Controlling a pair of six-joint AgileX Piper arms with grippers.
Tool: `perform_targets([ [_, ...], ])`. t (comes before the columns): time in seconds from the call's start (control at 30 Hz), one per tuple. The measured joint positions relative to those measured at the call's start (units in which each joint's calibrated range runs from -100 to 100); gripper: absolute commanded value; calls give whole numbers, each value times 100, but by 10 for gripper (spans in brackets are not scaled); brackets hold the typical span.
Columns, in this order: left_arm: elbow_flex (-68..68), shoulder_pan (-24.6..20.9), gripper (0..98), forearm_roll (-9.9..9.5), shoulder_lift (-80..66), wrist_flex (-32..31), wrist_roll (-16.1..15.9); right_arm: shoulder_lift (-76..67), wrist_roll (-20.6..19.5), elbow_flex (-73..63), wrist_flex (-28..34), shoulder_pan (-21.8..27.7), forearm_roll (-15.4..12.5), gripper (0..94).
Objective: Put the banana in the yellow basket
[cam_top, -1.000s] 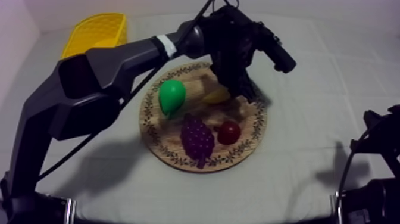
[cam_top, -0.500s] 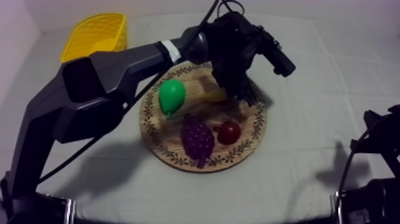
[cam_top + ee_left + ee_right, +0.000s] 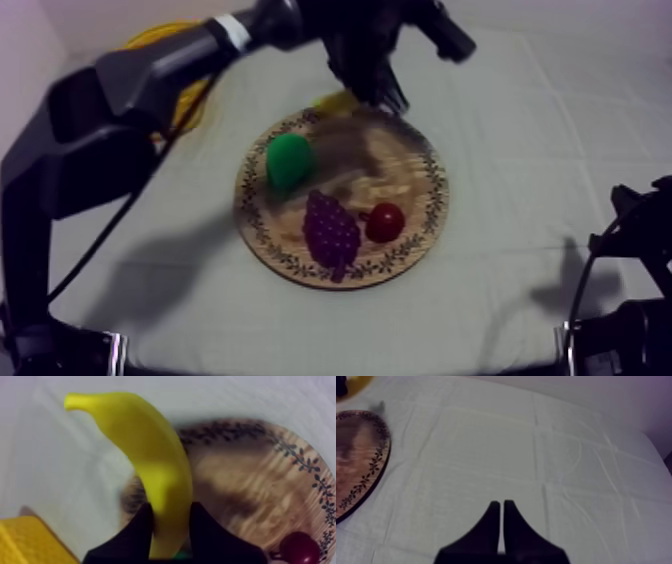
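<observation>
My left gripper (image 3: 372, 92) is shut on the yellow banana (image 3: 336, 100), which hangs in the air over the far rim of the round wooden board (image 3: 400, 190). From the left wrist the banana (image 3: 150, 471) stands between the two black fingers (image 3: 136, 535), above the board's rim (image 3: 300, 461) and the cloth. The yellow basket (image 3: 185, 85) lies at the far left, mostly hidden behind my left arm; its corner (image 3: 25, 541) lies well to the left of the gripper. My right gripper (image 3: 501, 526) rests shut over bare cloth at the near right.
On the board lie a green pear (image 3: 289, 160), a purple bunch of grapes (image 3: 331, 232) and a small red fruit (image 3: 385, 221). My left arm stretches across the table's left half. The right arm (image 3: 630, 300) sits low at the right edge.
My left gripper has lifted the banana off the board and carried it toward the far left, in the basket's direction. The right arm has not moved.
</observation>
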Motion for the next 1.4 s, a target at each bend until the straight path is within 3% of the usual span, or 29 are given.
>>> perform_targets([
  [0.23,438,-536,233,-303,-1009,-3,-103,0,0,0,0,0,0,4],
  [0.5,1216,-1422,227,-316,-1921,-157,-117,0,0,0,0,0,0,4],
  [0.83,2180,-2397,230,-264,-1934,-517,-63,0,0,0,0,0,0,4],
  [1.03,2713,-2627,230,-214,-1658,-847,70,0,0,0,0,0,0,4],
  [1.4,2791,-2595,277,-47,-1173,-1417,130,0,0,0,0,0,0,4],
])
